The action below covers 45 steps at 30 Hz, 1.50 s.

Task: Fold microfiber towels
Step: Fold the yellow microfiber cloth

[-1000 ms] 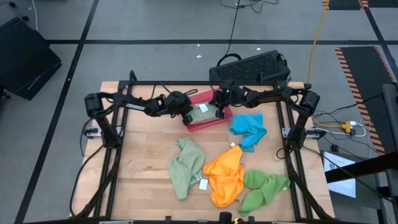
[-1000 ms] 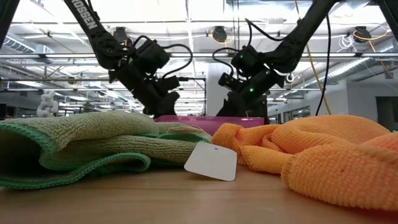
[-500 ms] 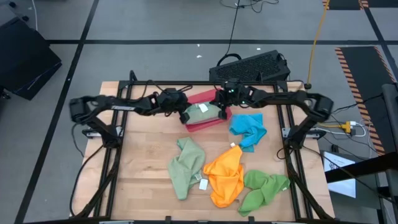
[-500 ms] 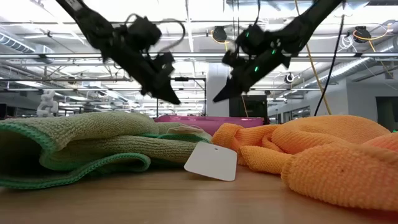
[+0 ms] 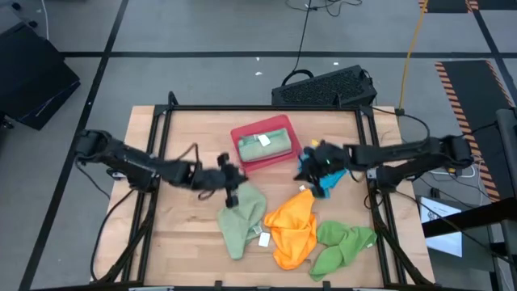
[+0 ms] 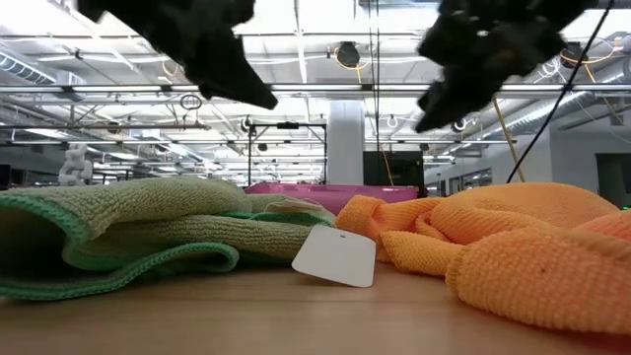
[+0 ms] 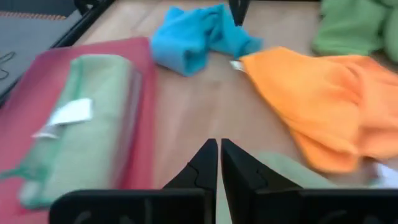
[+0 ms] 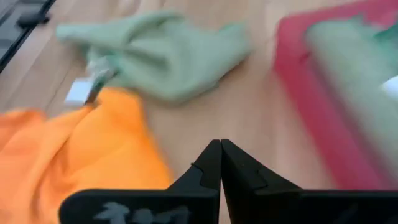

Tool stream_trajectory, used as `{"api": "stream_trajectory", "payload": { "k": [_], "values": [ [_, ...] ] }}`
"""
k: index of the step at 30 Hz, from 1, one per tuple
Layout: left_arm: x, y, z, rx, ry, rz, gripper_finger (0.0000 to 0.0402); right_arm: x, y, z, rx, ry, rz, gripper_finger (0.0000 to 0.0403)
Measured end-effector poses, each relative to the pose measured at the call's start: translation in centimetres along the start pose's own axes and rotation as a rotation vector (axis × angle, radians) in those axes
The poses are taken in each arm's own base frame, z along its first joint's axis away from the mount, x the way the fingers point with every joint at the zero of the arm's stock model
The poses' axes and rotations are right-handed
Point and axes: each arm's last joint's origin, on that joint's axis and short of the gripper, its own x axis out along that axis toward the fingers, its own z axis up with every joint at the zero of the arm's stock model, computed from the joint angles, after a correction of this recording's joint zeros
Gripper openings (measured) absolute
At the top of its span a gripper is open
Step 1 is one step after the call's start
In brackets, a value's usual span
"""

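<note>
Left claw (image 5: 229, 181) clenched, empty, frame middle, just above sage green towel (image 5: 240, 214). Right claw (image 5: 311, 162) clenched, empty, by bright blue towel (image 5: 323, 168). One folded towel (image 5: 265, 144) in red tray (image 5: 245, 132), upper middle. Next, likely: open wide, come down slowly, pinch one corner only.

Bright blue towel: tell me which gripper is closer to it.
Right. The right gripper, shut, hangs at the edge of the bright blue towel. The left gripper, shut, is well across the table, over the sage green towel.
</note>
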Motion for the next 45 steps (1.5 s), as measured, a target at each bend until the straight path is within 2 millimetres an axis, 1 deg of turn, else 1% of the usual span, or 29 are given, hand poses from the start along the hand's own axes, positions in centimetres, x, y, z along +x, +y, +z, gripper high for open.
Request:
{"api": "stream_trajectory", "payload": {
  "k": [4,7,10,12,14,18,21,24,28,31,34,37,40,43,45],
  "values": [
    [-0.5,-4.0,-1.0,-0.021,-0.050,-0.013,0.0035,0.2,2.5,-2.5,0.002,0.016,0.016,0.0000],
    [-0.4,-6.5,-2.3,-0.053,-0.078,-0.013,0.0065,0.4,3.8,-3.5,-0.020,-0.010,0.041,0.0000],
    [-0.1,-8.4,-3.5,-0.100,-0.098,-0.007,0.0105,0.4,4.7,-3.4,-0.030,-0.054,0.029,0.0000],
    [0.5,-9.6,-4.0,-0.140,-0.123,-0.020,0.0130,0.4,5.3,-3.5,-0.026,-0.056,0.012,0.0000],
    [1.1,-10.6,-4.6,-0.133,-0.121,-0.026,0.0152,0.5,5.9,-3.6,-0.023,-0.051,-0.001,0.0000],
    [3.0,-12.5,-3.9,-0.117,-0.107,-0.026,0.0178,0.8,7.6,-4.1,-0.042,-0.039,0.016,0.0000],
    [4.5,-13.9,-2.9,-0.082,-0.075,-0.025,0.0188,1.0,8.7,-4.7,-0.058,-0.012,0.019,0.0000],
    [5.6,-15.6,-1.3,-0.046,-0.063,-0.041,0.0195,1.2,9.7,-5.4,-0.079,0.018,0.022,0.0000],
    [7.0,-17.5,-0.1,0.017,-0.013,-0.031,0.0205,1.2,10.7,-5.7,-0.078,0.016,0.046,0.0000],
    [7.9,-18.1,0.3,0.052,0.045,-0.004,0.0218,1.1,11.2,-5.7,-0.080,0.003,0.068,0.0000],
    [8.0,-17.6,0.6,0.058,0.121,0.043,0.0237,1.0,11.6,-5.6,-0.088,-0.012,0.084,0.0000],
    [8.2,-16.7,0.7,-0.008,0.159,0.070,0.0256,0.9,12.0,-5.8,-0.099,-0.012,0.095,0.0000],
    [8.5,-16.2,0.7,-0.091,0.198,0.039,0.0268,0.8,12.2,-5.7,-0.113,-0.031,0.081,0.0000],
    [9.3,-16.0,-0.5,-0.133,0.254,0.025,0.0270,0.8,12.1,-5.6,-0.133,-0.050,0.034,0.0000],
    [9.9,-15.7,-1.5,-0.115,0.290,0.047,0.0269,0.8,12.1,-5.5,-0.139,-0.065,0.012,0.0000]
  ]
}}
